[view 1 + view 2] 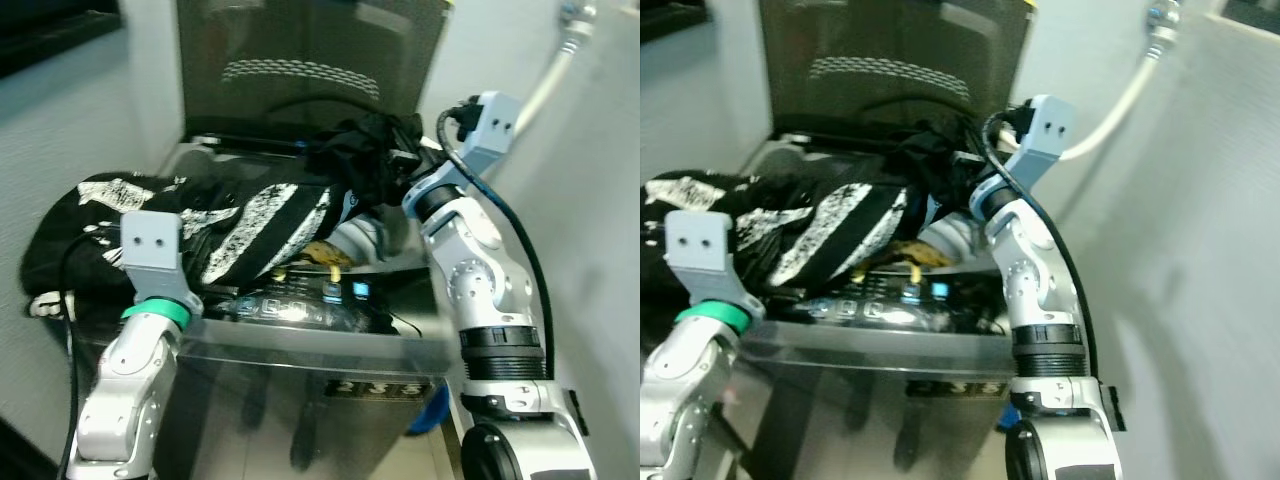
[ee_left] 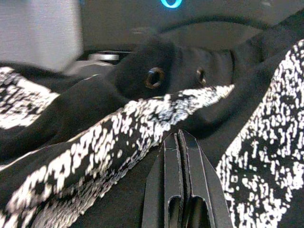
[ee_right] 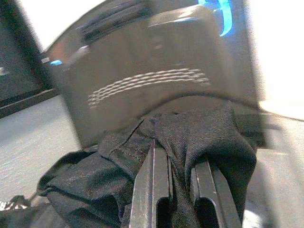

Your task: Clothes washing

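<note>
While lid stands open, black white-printed garment [image 1: 200, 225] sprawls over silver top-loading washer [image 1: 300, 390] rim. Right pincer [image 3: 183, 166] clamps dark fabric fold near lid; left pincer [image 2: 179, 156] pressed together against cloth. Soft, limp, light; gather bunched folds.

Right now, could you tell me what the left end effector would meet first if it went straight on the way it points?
Most likely the black-and-white garment: the shut left end effector already lies against its fabric, though depth is hard to judge.

Dim indoor light, soft motion blur, overexposed glare in right wrist view
</note>
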Tool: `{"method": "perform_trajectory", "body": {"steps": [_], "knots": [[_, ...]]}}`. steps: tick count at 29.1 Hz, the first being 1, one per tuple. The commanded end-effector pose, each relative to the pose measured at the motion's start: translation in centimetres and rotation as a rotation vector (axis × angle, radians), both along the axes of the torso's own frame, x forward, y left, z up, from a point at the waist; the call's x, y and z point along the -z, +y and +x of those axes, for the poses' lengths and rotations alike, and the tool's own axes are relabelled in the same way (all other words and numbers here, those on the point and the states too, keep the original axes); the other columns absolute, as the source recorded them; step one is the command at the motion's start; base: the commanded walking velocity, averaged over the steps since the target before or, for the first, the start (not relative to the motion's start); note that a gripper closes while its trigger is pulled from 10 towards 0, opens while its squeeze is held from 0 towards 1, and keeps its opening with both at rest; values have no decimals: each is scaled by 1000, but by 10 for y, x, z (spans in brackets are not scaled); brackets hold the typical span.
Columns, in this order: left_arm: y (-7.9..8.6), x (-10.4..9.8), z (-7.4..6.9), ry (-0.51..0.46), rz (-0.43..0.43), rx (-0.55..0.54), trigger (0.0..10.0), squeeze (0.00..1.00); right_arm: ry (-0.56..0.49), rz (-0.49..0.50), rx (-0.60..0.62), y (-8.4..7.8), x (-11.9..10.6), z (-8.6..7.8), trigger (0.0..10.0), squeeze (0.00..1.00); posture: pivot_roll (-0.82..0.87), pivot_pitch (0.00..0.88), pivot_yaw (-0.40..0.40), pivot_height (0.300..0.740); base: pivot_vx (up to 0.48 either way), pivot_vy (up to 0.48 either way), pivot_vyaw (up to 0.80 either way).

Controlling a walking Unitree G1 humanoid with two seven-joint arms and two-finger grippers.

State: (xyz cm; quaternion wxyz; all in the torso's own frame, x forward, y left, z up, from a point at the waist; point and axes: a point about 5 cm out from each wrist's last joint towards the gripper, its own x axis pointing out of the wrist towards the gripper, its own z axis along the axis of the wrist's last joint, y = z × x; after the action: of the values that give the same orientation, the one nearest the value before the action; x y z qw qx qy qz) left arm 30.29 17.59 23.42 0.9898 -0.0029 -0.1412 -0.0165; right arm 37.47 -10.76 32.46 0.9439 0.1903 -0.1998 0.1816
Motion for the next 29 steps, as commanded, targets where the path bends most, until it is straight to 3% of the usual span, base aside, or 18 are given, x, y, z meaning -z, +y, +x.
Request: {"method": "perform_trajectory", "body": {"steps": [1, 8, 26, 29], "knots": [[-4, -1, -1, -4, 3, 11, 10000, 0, -44, 21, 25, -6, -9, -3, 10000, 0, 45, 45, -19, 740, 0, 0, -800], [-3, -2, -1, -6, -23, 9, 10000, 0, -53, -1, 1, 1, -7, -6, 10000, 0, 43, 46, -19, 740, 0, 0, -343], [1, -4, -1, -10, -8, 5, 10000, 0, -45, 2, -22, 8, -3, -7, 10000, 0, 50, 34, -21, 740, 0, 480, 0], [5, -2, -1, 16, 49, -24, 10000, 0, -45, 4, -26, 8, -2, -7, 10000, 0, 54, 31, -24, 740, 170, -267, 0]]}}
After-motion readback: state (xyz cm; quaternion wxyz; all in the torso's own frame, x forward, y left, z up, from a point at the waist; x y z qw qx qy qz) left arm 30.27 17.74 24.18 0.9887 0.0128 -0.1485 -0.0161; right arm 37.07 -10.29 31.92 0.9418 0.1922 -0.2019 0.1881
